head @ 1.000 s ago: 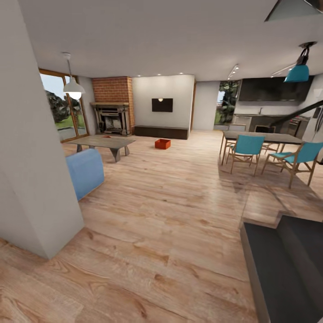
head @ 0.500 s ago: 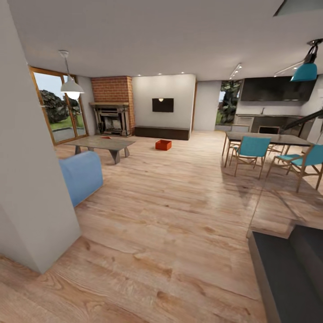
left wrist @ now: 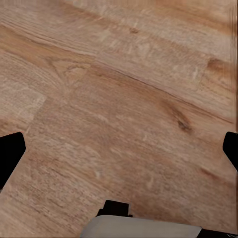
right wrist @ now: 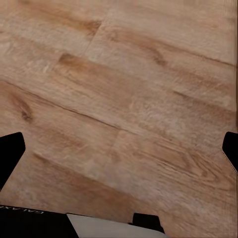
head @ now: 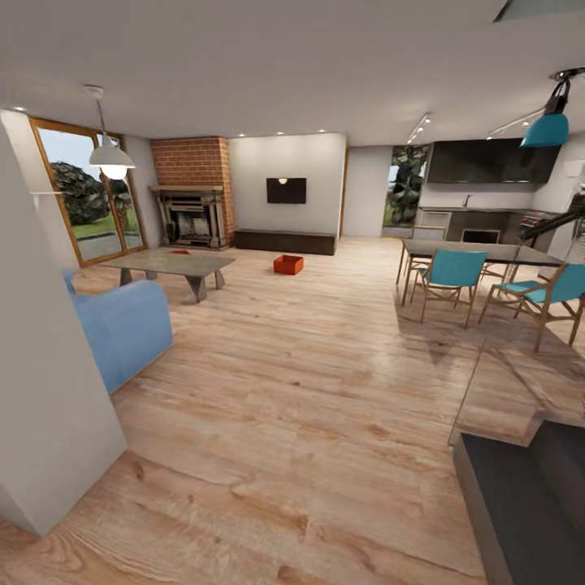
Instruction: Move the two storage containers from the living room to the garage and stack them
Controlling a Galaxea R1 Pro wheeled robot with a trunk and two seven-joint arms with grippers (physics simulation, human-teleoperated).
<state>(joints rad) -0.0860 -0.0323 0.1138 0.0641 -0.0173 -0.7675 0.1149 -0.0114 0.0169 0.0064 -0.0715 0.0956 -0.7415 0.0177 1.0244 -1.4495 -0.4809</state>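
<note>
Far across living room (head: 309,341): 1 storage container (head: 288,264), well apart from fingers (left wrist: 11,153).

I see a grey pillar (head: 49,390) close on the left, with a blue sofa (head: 122,325) just behind it. Past the sofa stands a low grey coffee table (head: 166,264). A white pendant lamp (head: 110,154) hangs above it. At the back, a brick fireplace (head: 191,191) sits beside a white wall holding a dark TV (head: 286,190). To the right, teal chairs (head: 449,272) surround a dark dining table (head: 479,250). A teal lamp (head: 546,126) hangs above.
</note>
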